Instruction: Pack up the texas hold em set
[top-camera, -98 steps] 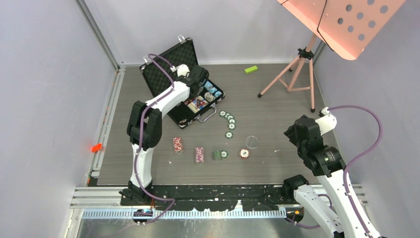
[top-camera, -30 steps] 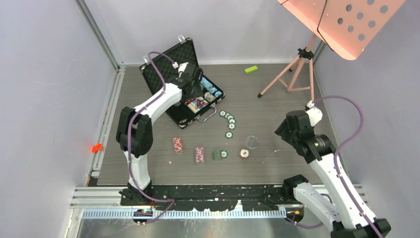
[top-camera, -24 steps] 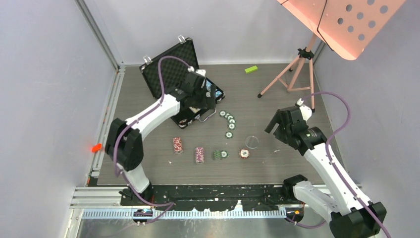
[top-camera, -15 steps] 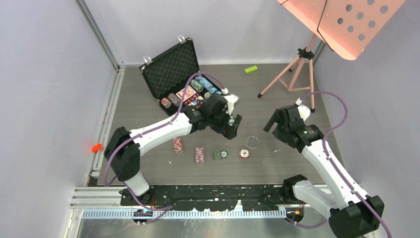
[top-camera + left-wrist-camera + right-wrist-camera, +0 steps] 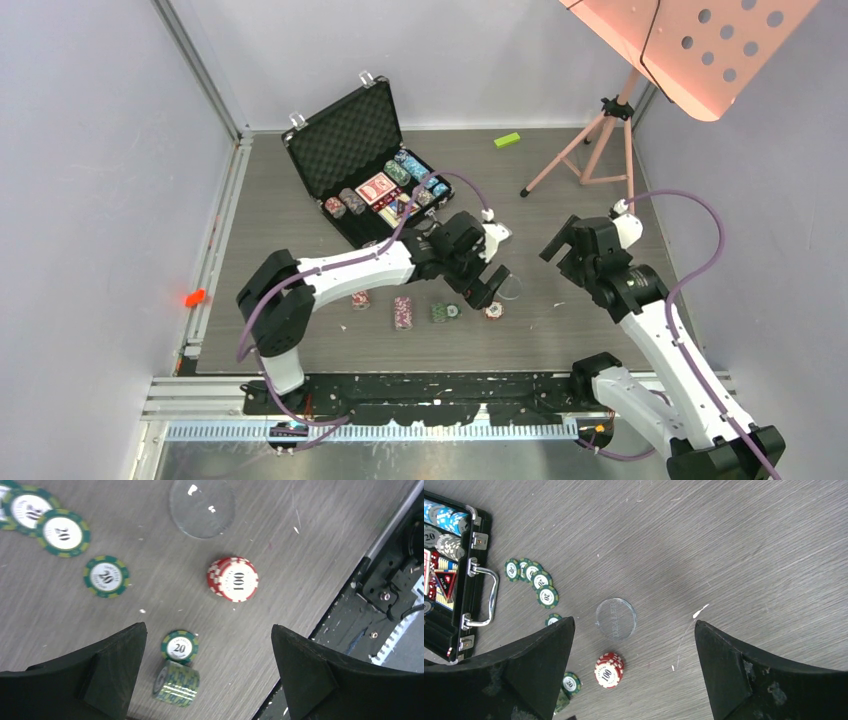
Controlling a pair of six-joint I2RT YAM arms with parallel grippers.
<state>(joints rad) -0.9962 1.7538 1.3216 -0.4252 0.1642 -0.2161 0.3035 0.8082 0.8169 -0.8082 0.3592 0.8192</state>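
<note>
The black briefcase (image 5: 350, 150) lies open at the back left, with chip rows and red-backed cards (image 5: 378, 188) in its foam tray. My left gripper (image 5: 489, 281) hangs open above the loose chips at the front. In the left wrist view its open gripper (image 5: 207, 630) frames a red 100 stack (image 5: 233, 579), flat green 20 chips (image 5: 106, 576) and a green stack on its side (image 5: 176, 682). My right gripper (image 5: 557, 243) is open and empty to the right. From the right wrist, the open gripper (image 5: 634, 621) looks down on the red stack (image 5: 609, 670) and the case handle (image 5: 481, 597).
A clear dealer disc (image 5: 510, 287) lies just behind the red stack. Two reddish chip stacks (image 5: 403, 312) stand further left. A green block (image 5: 507, 140) and a pink tripod (image 5: 600, 150) are at the back right. The table's metal rail (image 5: 390, 580) runs close by.
My left arm has swung from the briefcase forward and right to above the loose chips. Both grippers have opened wider. The right arm has shifted slightly.
</note>
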